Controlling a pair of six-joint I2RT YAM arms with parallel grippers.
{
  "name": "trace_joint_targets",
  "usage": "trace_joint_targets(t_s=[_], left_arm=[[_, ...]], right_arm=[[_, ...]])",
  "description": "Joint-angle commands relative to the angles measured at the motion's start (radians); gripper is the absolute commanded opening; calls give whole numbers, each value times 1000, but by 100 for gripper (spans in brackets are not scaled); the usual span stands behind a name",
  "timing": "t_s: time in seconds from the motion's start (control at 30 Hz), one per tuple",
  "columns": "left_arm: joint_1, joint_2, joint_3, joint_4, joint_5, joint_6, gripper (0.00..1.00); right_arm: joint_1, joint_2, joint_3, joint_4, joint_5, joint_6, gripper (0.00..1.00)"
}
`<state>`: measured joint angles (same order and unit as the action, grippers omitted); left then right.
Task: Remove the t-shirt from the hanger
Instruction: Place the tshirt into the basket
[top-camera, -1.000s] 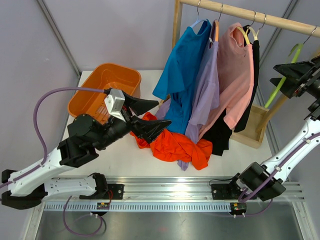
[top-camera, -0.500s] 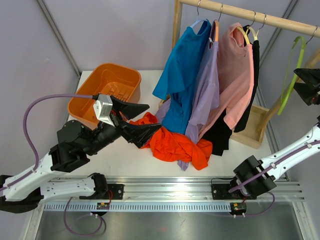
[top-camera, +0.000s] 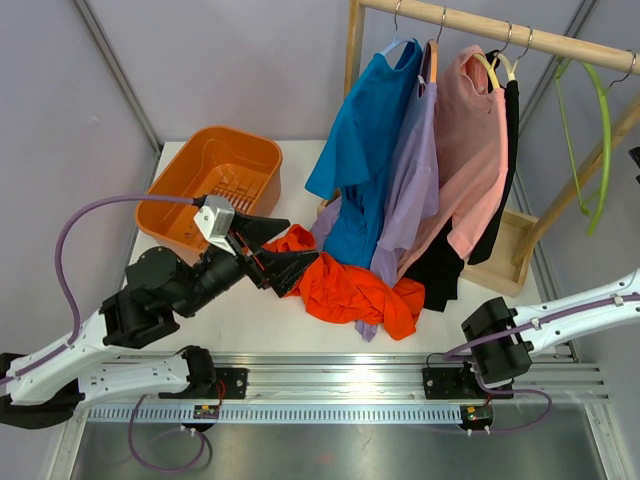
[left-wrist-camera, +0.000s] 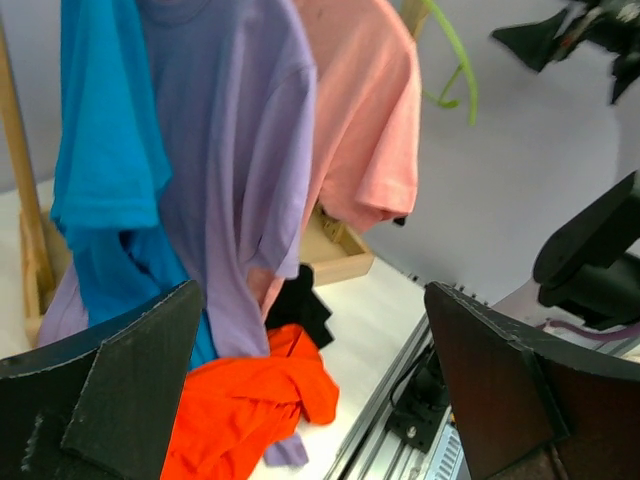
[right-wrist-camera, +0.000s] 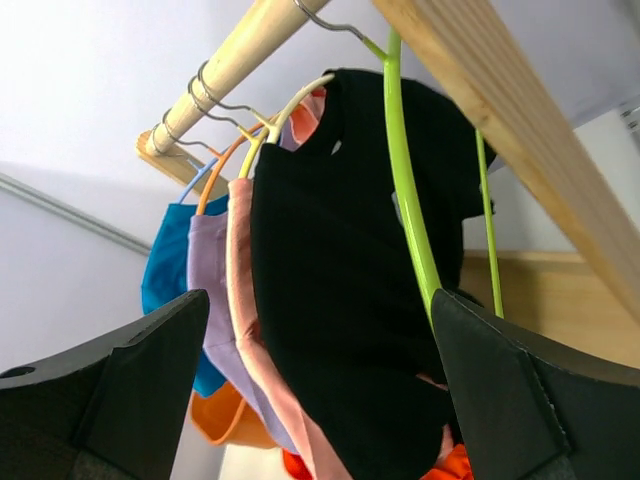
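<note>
At far left the orange basket (top-camera: 215, 180) is seen behind the left gripper (top-camera: 296, 246). Its fingers (left-wrist-camera: 120, 390) are spread wide, and nothing is held between them. Just ahead of the fingertips, and partly under the lower one in the top view, the orange t-shirt (top-camera: 355, 292) is found crumpled on the table (top-camera: 300, 325), off any hanger.

Beyond those parted fingers the blue t-shirt (top-camera: 362, 160), the lilac t-shirt (top-camera: 415, 175) and the pink t-shirt (top-camera: 470, 140) are hung from the wooden rail (top-camera: 470, 20), with the black t-shirt (right-wrist-camera: 330, 260) next along.

Over to the right, the right gripper (right-wrist-camera: 320, 298) is raised close under the rail — its fingers (right-wrist-camera: 130, 400) are parted too, and nothing is gripped. The black t-shirt is framed between them. The green hanger (right-wrist-camera: 408, 200) is hooked on the rail and runs down to the tip of the finger on the right of the wrist view — whether it touches cannot be told.
</note>
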<state>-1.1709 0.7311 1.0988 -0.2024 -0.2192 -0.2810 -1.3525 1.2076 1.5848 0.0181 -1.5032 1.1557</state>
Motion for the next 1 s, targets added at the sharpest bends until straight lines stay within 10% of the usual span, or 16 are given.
trace_joint_targets(t_s=[0.0,0.3,0.5,0.97], left_arm=[[4,-27,-39,-34,-100,-58,97],[4,-1,-152,-319,-301,-355,99],[59,140,-200,-394,-324,-535,98],[223,556,-174,-342,-216,-615,93]], right_arm=[[-65,-45,-9,287,-169,97,99],[-117,-221,-26,729,-189,73,100],[-117,-533,184,-575,-189,-1205,99],[-10,-476,241,-822,-189,-1245,99]])
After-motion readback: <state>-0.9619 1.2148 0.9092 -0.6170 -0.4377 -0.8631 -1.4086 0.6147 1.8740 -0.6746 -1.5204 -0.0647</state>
